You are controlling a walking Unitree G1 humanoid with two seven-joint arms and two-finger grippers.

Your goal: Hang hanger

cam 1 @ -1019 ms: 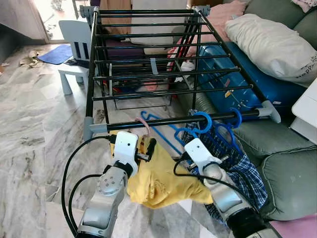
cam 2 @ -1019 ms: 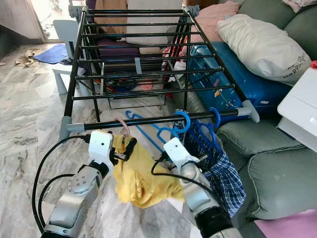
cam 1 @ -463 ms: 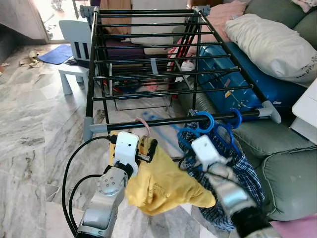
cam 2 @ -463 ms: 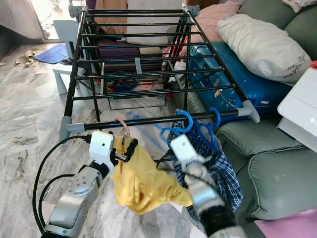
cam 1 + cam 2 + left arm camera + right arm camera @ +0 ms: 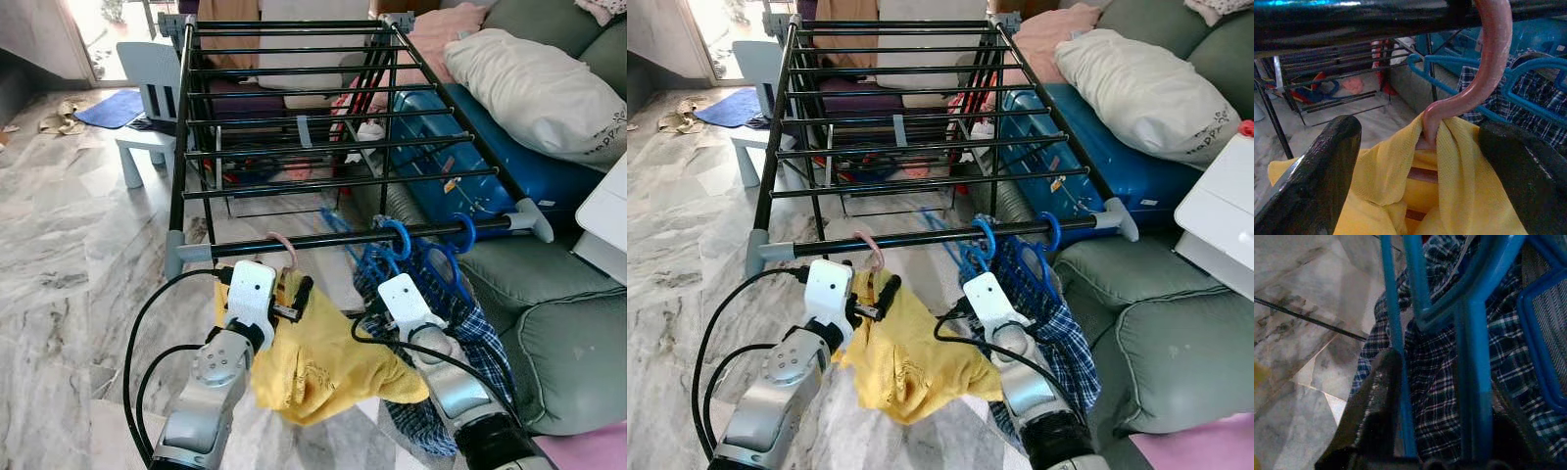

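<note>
Two claws work at the near rail [image 5: 323,240] of a black drying rack [image 5: 294,98] standing on a marble floor [image 5: 69,284]. The left claw [image 5: 294,302] sits just below the rail, its two black fingers [image 5: 1322,166] spread wide on either side of a pink hanger [image 5: 1484,78] without pressing on it. The hanger's hook curves up over the rail, so it appears already seated there, with a yellow shirt [image 5: 323,357] bunched around its neck and sagging beneath.

The right claw [image 5: 377,311] is nearer the sofa [image 5: 549,313], beside a cluster of blue hangers [image 5: 411,255] hooked on the same rail and carrying a plaid shirt [image 5: 470,333]. In the right wrist view its fingers [image 5: 1376,401] stand apart with a blue hanger bar [image 5: 1396,333] passing between them; no firm grip is evident.

Risks, as a judgement: the pink hook looks shallowly set, and the shirt hangs lopsided, so drawing the left claw away could drag the cloth and tip the hook off the rail. The yellow shirt also hangs close beside and behind the right arm; a move of that arm could pull it down. The right claw, threaded among the blue hangers, could snag one and unseat it on withdrawal.
</note>
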